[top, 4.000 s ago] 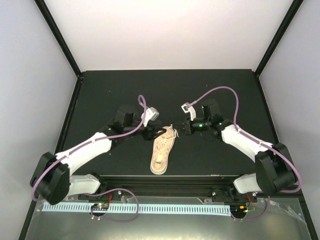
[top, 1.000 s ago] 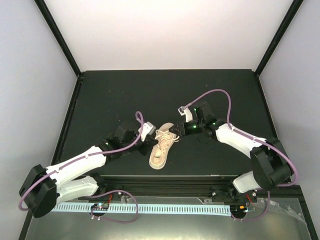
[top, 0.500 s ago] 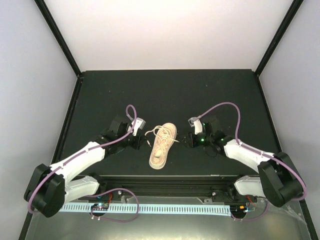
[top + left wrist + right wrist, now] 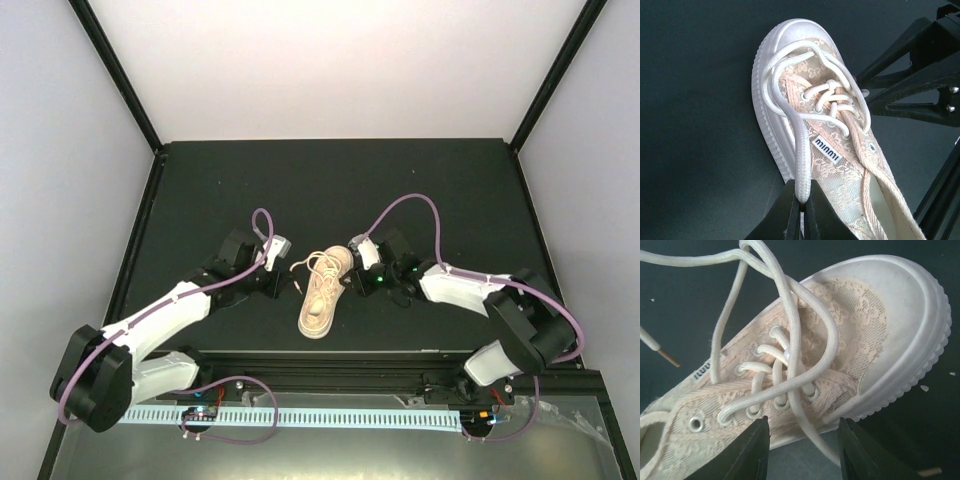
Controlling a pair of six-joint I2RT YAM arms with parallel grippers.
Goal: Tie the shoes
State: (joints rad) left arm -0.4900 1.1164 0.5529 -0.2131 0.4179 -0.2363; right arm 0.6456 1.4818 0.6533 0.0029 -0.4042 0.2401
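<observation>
Spanning the top view, the dark bench (image 4: 200, 190) carries the beige shoe (image 4: 322, 295), which lies near its front edge with the toe pointing away from the arm bases. The right arm (image 4: 470, 290) has swung inward since half a second ago. Its claw (image 4: 352, 281) now sits just beside the shoe's toe end, where earlier it stood apart. The left arm (image 4: 170, 310) and the shoe lie as they did.

The left claw (image 4: 802, 202) is pressed together, pinching a strand of the off-white lace (image 4: 801, 150) at the shoe's side. The right claw is spread: its fingers (image 4: 752, 450) stand apart, and a lace strand runs down between them, unsqueezed.

Both wrist views cut off the heel. That strand's end shows beyond the right-hand finger. From above, the black claws blur into the bench.
</observation>
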